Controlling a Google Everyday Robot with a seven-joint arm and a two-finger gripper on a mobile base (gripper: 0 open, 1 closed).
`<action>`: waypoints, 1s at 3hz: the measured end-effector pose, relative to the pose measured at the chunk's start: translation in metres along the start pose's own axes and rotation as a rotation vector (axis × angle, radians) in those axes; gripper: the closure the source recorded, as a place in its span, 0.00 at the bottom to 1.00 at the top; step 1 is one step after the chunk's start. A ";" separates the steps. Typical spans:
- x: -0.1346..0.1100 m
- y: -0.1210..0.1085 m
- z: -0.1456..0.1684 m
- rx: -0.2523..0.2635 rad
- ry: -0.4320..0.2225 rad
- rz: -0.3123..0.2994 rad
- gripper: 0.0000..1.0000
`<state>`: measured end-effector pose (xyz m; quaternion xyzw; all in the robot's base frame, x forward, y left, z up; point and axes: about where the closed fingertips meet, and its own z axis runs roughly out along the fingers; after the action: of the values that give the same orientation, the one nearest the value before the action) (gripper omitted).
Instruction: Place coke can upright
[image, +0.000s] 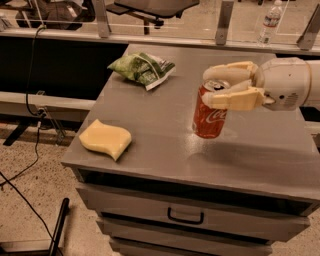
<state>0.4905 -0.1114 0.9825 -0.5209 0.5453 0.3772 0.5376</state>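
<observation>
At the left of the worktop a yellow sponge lies flat near the front edge, and a green snack bag lies further back; both are well apart from the working area, so neither obstructs the placement. Right of centre, the coke can is held with its base just above the worktop, upright or very nearly so, silver top and pull tab facing up. The gripper reaches in from the right at rim height, one finger behind the top of the can and one across its upper front, closed onto it. This high side grasp probably leaves the base free to seat flat on the surface. The can body is red with white script readable on the front; any denting cannot be made out. A faint reflection shows beneath the base. Judged from this, the last of the lowering and then release remain. A water bottle stands beyond the worktop at the far right
</observation>
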 end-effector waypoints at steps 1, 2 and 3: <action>0.000 0.004 -0.004 -0.053 0.045 -0.034 1.00; 0.008 0.013 -0.017 -0.071 0.086 -0.047 1.00; 0.008 0.013 -0.017 -0.072 0.086 -0.047 1.00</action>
<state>0.4756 -0.1267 0.9747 -0.5681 0.5417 0.3611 0.5034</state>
